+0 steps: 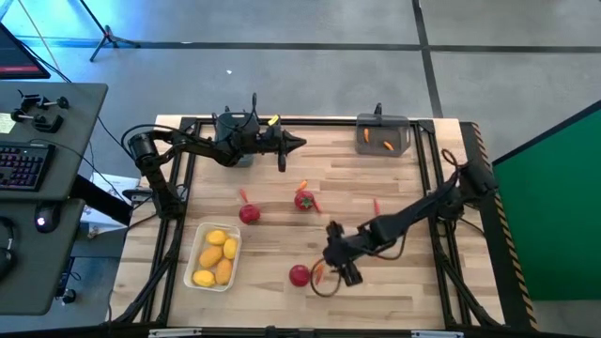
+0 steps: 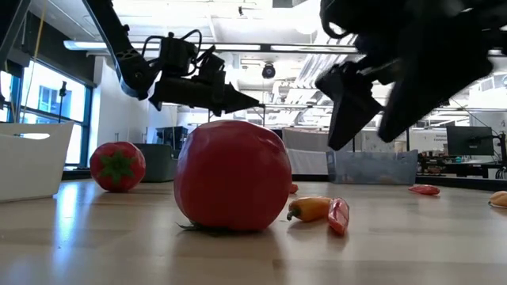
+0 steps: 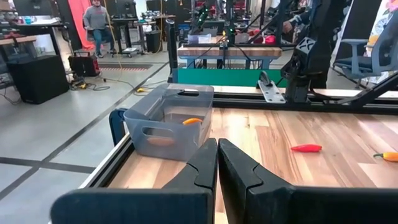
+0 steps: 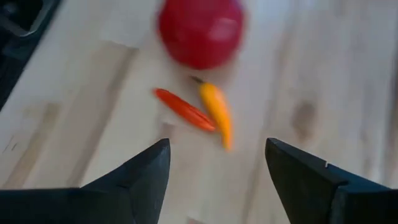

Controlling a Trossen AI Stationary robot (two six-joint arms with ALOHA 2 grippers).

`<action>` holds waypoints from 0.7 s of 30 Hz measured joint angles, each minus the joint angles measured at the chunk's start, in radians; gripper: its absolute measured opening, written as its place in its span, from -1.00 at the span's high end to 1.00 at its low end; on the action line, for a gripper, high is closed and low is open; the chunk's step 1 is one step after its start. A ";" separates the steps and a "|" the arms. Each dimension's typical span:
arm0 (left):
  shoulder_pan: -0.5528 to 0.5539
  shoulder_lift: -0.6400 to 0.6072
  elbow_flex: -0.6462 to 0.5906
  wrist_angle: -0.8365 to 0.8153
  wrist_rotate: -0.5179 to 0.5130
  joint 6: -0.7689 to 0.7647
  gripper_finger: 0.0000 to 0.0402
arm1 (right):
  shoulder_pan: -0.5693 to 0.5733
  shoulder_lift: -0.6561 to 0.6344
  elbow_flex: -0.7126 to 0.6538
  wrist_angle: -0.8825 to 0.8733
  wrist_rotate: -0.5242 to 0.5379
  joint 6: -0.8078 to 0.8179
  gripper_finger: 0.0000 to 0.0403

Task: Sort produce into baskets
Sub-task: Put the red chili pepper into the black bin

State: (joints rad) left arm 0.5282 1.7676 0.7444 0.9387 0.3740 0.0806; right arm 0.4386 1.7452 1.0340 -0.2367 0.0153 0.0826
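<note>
My right gripper (image 1: 331,259) hangs open near the table's front edge. It is just above a red pepper piece (image 4: 183,109) and an orange pepper piece (image 4: 217,113), which lie side by side on the wood. A red tomato (image 4: 200,31) rests on the wood next to them (image 1: 299,274). My left gripper (image 1: 293,143) is shut and empty, raised near the far edge, pointing toward the translucent grey bin (image 3: 168,121), which holds orange pieces (image 3: 193,121). A white tray (image 1: 216,255) holds several yellow lemons.
Two more tomatoes (image 1: 249,214) (image 1: 304,200) lie mid-table. Loose pepper pieces (image 1: 377,205) (image 1: 302,186) (image 1: 243,195) lie around them. A dark bin (image 1: 235,155) sits mostly hidden under my left arm. Black frame rails border the table. A person stands in the room beyond (image 3: 96,15).
</note>
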 joint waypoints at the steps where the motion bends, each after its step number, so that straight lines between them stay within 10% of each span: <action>1: -0.001 0.000 0.000 -0.006 0.000 0.001 1.00 | 0.010 0.011 0.000 0.020 0.005 -0.018 -0.25; 21: -0.027 0.000 0.000 -0.037 -0.006 0.002 1.00 | 0.039 0.153 0.001 0.228 -0.032 -0.183 0.18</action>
State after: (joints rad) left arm 0.5007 1.7676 0.7444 0.9019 0.3676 0.0826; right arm 0.4776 1.8981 1.0348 -0.0086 -0.0162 -0.1005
